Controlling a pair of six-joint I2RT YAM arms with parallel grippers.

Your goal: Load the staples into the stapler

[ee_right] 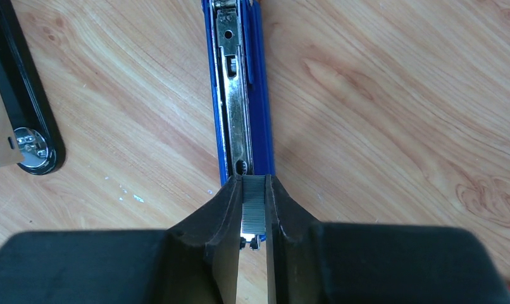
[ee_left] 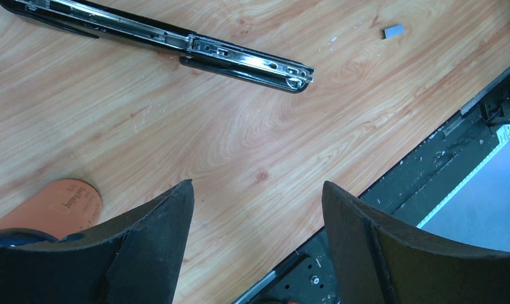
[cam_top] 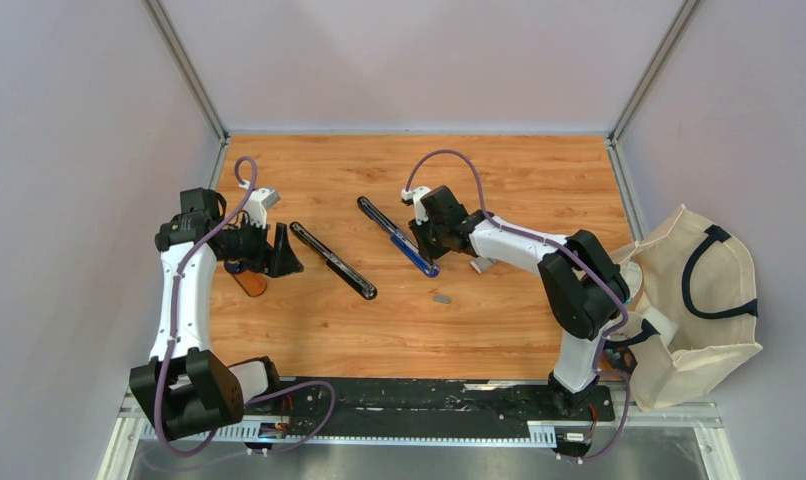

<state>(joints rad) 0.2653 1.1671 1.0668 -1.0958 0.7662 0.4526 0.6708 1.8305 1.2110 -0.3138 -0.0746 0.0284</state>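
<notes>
Right gripper [ee_right: 254, 181] is pinching the staples [ee_right: 254, 204], a short grey strip, edge-on between its two black fingers [ee_right: 222, 209], which are pressing together on the strip. It is holding the strip directly above the near end of the blue stapler [ee_right: 240, 88], in line with the metal channel [ee_right: 235, 114] running down the middle of the blue body. Whether the strip is touching the channel cannot be told. In the overhead view this arm is reaching in from the right and pointing down at the blue end of that stapler, which is lying opened out on the counter [cam_top: 539, 180] with its black half extending toward the far left.

Left gripper [ee_left: 257, 190] is hovering with its fingers spread wide and gripping nothing. It is sitting over bare wood at the left side of the counter, just beside a flat orange item [ee_left: 56, 204]. A black stapler [ee_left: 240, 58] is lying opened flat between the two arms, its shiny magazine facing up, apart from both grippers.

One small loose grey staple piece [cam_top: 441, 298] is lying on the counter near the blue stapler, on the side toward the arm bases. A cloth bag [cam_top: 714, 320] with dark handles is sitting off the right edge of the counter.
</notes>
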